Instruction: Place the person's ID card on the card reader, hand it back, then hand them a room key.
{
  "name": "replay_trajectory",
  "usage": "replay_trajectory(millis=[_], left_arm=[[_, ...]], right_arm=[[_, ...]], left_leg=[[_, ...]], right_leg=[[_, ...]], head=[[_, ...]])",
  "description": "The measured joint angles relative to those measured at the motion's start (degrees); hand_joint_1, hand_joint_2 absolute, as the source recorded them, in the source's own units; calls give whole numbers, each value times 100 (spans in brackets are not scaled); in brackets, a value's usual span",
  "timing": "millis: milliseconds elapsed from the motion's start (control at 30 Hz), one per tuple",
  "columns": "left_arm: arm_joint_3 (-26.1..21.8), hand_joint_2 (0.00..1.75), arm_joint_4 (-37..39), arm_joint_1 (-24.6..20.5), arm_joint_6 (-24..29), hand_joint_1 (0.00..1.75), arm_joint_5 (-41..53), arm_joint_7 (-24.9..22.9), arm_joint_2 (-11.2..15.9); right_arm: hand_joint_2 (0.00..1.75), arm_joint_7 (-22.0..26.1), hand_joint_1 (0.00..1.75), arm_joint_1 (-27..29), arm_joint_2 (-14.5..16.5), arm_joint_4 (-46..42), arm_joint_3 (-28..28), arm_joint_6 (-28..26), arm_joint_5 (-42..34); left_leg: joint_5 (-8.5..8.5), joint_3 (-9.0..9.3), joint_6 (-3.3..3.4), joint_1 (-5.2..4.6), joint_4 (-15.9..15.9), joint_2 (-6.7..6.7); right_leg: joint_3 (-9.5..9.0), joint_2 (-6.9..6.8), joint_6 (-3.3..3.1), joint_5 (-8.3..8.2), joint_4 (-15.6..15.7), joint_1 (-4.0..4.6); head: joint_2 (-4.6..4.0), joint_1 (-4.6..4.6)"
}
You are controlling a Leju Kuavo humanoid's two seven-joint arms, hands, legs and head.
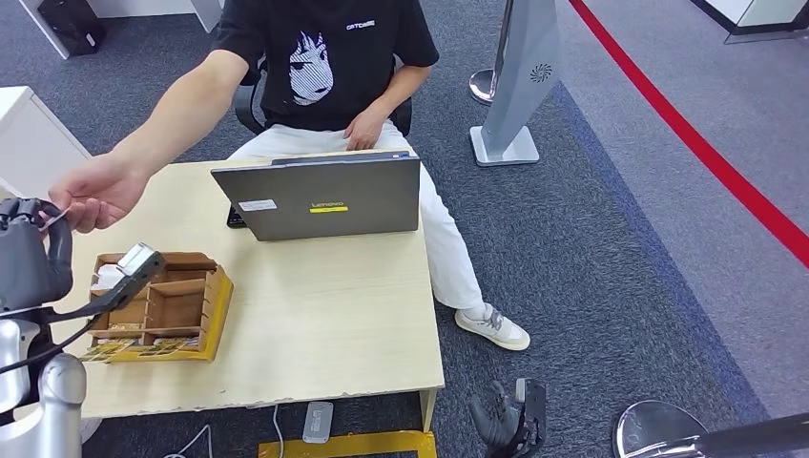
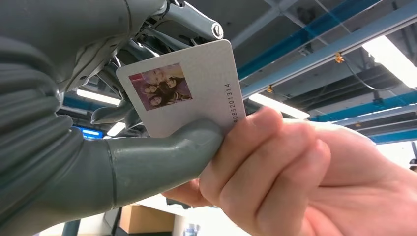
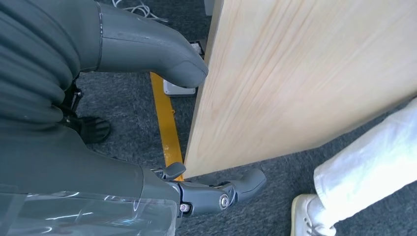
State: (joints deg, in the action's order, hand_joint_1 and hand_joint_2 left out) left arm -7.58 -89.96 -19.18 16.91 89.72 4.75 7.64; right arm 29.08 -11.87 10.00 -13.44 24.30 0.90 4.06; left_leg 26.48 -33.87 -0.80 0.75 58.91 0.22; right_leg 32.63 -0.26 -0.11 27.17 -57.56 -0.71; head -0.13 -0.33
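Card handoff, far left of the head view

Left hand (image 2: 123,147) is pinching the ID card (image 2: 189,91) while the person's hand (image 2: 305,182) is gripping it too; right hand (image 1: 506,415) is hanging loose, holding nothing.

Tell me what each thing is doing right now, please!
Card: pinched by the left hand, and the person's hand grips it too.
Right hand: hanging beside the table, holding nothing.
Laptop: open, facing the person.
Box: open on top, with dividers inside.
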Motion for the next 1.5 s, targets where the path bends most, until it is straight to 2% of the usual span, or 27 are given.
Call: replay_trajectory(millis=[233,367,833,1267,1367,1500], left_arm=[[-57,175,426,-423,-62,175,0,-144,156],[-62,175,546,-492,-55,3,0,-169,176],[-85,175,746,-394,33,0,-1,-107,171],[-24,175,323,453,-223,0,-454,761,-95],[342,175,260,694,-460,0,-637,1193,-47],[1379,175,273,1084,-468,0,-658,1119,107]], right_arm=[[175,-48,0,-31,40,0,-1,2,75],[175,-54,0,-35,48,0,0,4,92],[175,-53,0,-41,64,0,9,4,134],[175,63,0,-16,64,-5,236,9,109],[175,109,0,-8,61,-15,309,5,80],[175,173,0,9,49,-37,445,16,75]], left_leg=[[0,0,-1,-2,0,9],[8,-2,-1,-4,0,14],[10,-5,2,-2,0,9],[11,-6,2,-5,0,11],[11,-5,2,-5,0,11],[12,-6,3,-7,0,12]], right_leg=[[2,10,-4,-4,-2,0],[6,19,-3,-2,-1,0],[6,12,0,2,-1,0],[14,16,2,4,1,-1],[13,16,2,4,1,-1],[13,17,2,3,1,-1]], head=[[0,1],[0,1],[0,0],[0,1],[0,-4],[0,-5]])
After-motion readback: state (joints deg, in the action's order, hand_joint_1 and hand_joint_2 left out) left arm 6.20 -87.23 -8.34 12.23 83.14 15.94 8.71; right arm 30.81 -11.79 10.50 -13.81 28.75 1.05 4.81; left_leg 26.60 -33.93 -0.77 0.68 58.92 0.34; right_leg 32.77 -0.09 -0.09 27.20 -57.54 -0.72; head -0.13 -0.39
